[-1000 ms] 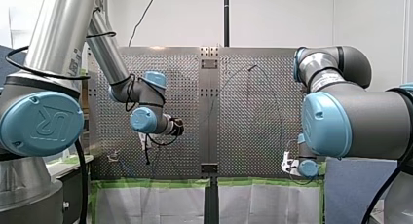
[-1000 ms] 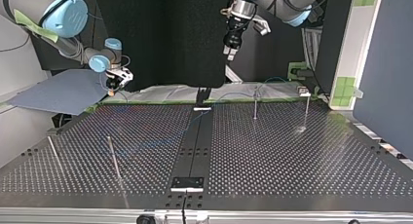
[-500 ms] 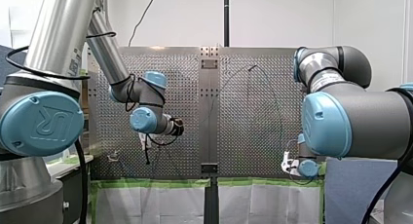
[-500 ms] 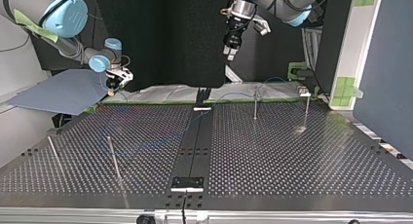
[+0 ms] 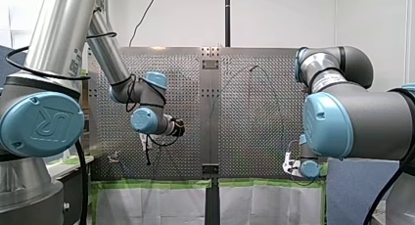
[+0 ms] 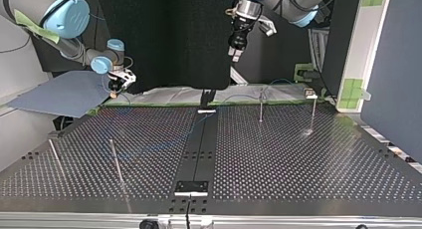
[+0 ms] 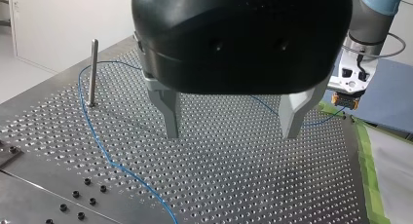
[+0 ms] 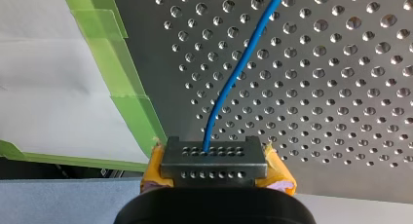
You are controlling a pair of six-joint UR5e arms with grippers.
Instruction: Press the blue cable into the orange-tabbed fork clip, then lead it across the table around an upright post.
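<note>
The blue cable (image 7: 97,136) lies in loose curves on the perforated table and passes an upright post (image 7: 92,70). My left gripper (image 7: 231,134), black with metal fingers, hangs open well above the table (image 6: 235,52) with nothing between its fingers. At the table's far corner my right gripper (image 8: 214,151) is shut on a grey block with holes at the end of the blue cable (image 8: 242,63), which runs out between its yellow pads over the plate. It also shows in the left wrist view as a gripper (image 7: 347,100) beyond the table's edge. A small clip (image 6: 311,93) sits at the top view's far right.
Several thin upright posts stand on the table (image 6: 261,107) (image 6: 313,114) (image 6: 115,162). A dark centre strip (image 6: 196,159) with a bracket (image 6: 191,187) runs across the plate. Green tape (image 8: 131,87) lines the table's edge. A blue-grey sheet (image 6: 64,94) lies beside my right arm.
</note>
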